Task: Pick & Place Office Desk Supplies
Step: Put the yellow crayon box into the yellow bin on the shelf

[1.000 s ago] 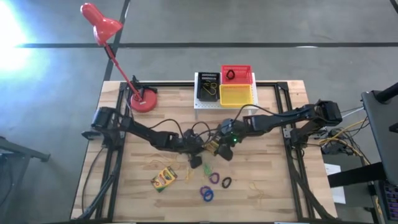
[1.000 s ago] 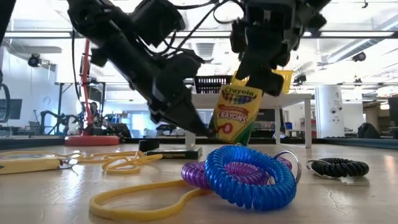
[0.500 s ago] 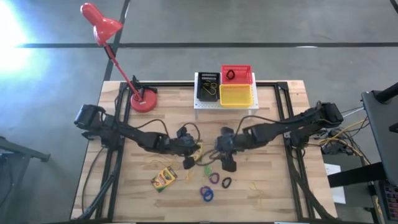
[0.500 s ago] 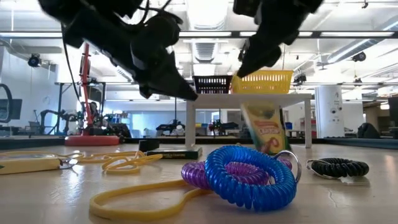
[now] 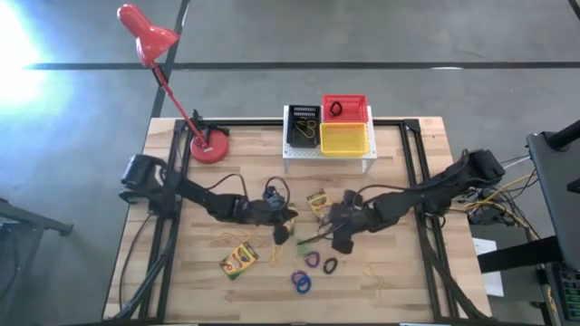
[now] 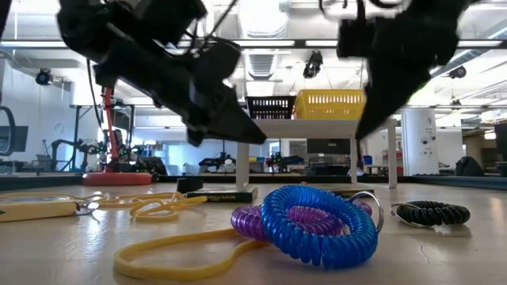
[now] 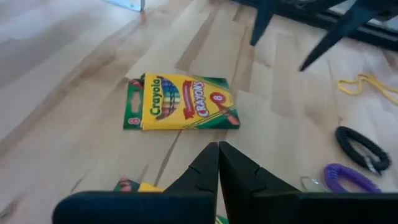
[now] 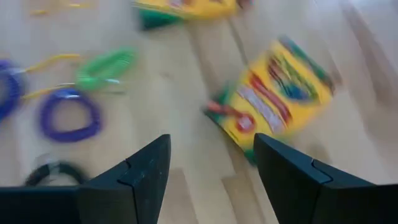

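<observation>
A yellow-and-green crayon box [image 5: 317, 201] lies flat on the table's middle; the left wrist view shows the same box [image 7: 180, 102] face up. My left gripper [image 5: 281, 231] hovers shut just left of and nearer than it, touching nothing. My right gripper [image 5: 342, 239] stands open above the table on the box's near right side, empty, and its wrist view shows the box [image 8: 280, 93] ahead. A second crayon box [image 5: 238, 259] lies at the near left. Green [image 5: 302, 246], purple [image 5: 312, 260], black [image 5: 331, 266] and blue [image 5: 301, 282] coil rings lie near the front.
A white stand [image 5: 328, 152] at the far middle carries black [image 5: 304, 125], red [image 5: 345, 107] and yellow [image 5: 345, 138] bins. The red lamp's base [image 5: 208, 147] sits far left. Yellow rubber bands [image 5: 376, 272] lie near the front.
The crayon box, upright and clear of the table between both grippers a second ago, has dropped out of my right gripper's hold, stood tilted for a moment, and now lies flat. My right gripper has swung toward the near right edge and turned. My left gripper stays shut.
</observation>
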